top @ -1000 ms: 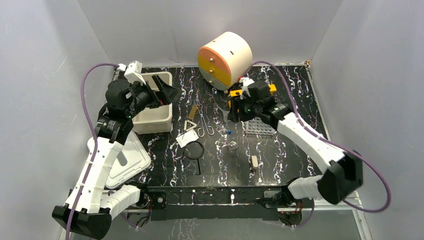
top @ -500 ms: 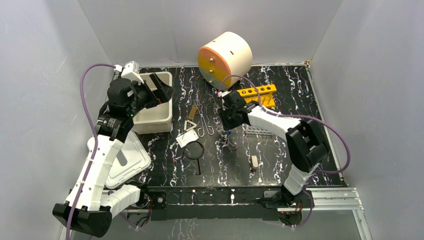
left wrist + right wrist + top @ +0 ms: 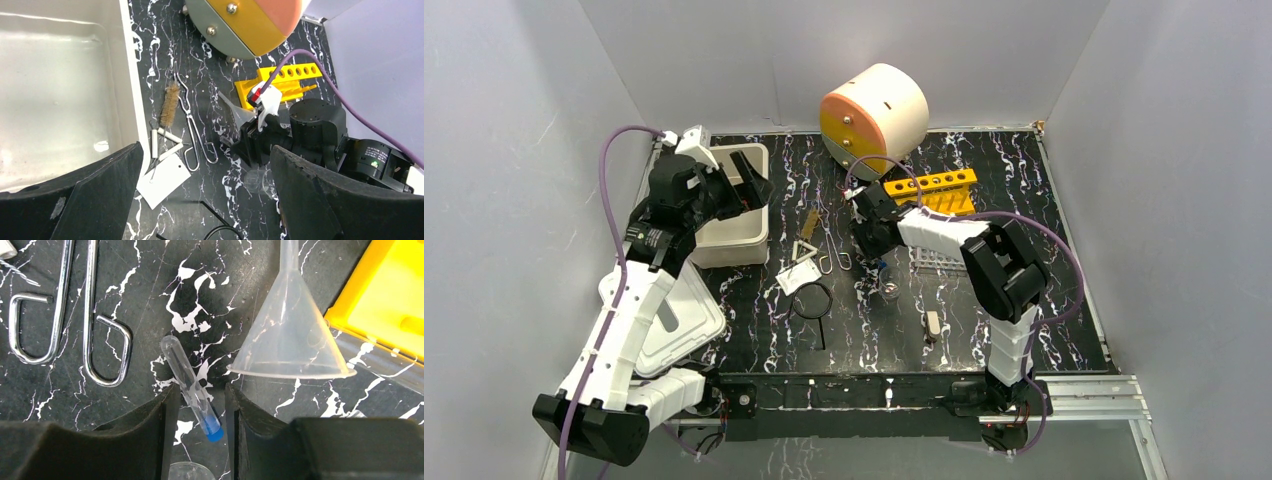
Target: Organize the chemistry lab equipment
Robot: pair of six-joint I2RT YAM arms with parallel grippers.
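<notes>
My right gripper [image 3: 200, 410] is low over the table, open, one finger on each side of a clear test tube with a blue cap [image 3: 192, 387] that lies flat; a gap shows on both sides. A clear funnel [image 3: 290, 340] lies just right of it, thin metal tongs [image 3: 75, 310] to the left, and a glass beaker [image 3: 889, 290] just below. My left gripper [image 3: 749, 180] is wide open and empty, high over the white tub's rim [image 3: 734, 240]. The white pad [image 3: 797, 277], metal triangle [image 3: 804, 250], black ring [image 3: 812, 300] and brown brush [image 3: 810, 222] lie mid-table.
The cream-and-orange drawer unit [image 3: 874, 115] stands at the back. A yellow tube rack [image 3: 939, 188] and a clear rack [image 3: 942, 258] sit right of my right gripper. A white lid [image 3: 664, 320] lies at the front left. A small pale object [image 3: 933, 323] lies front centre.
My right gripper has swung left from beside the yellow rack and come down around the test tube. My left arm has barely moved.
</notes>
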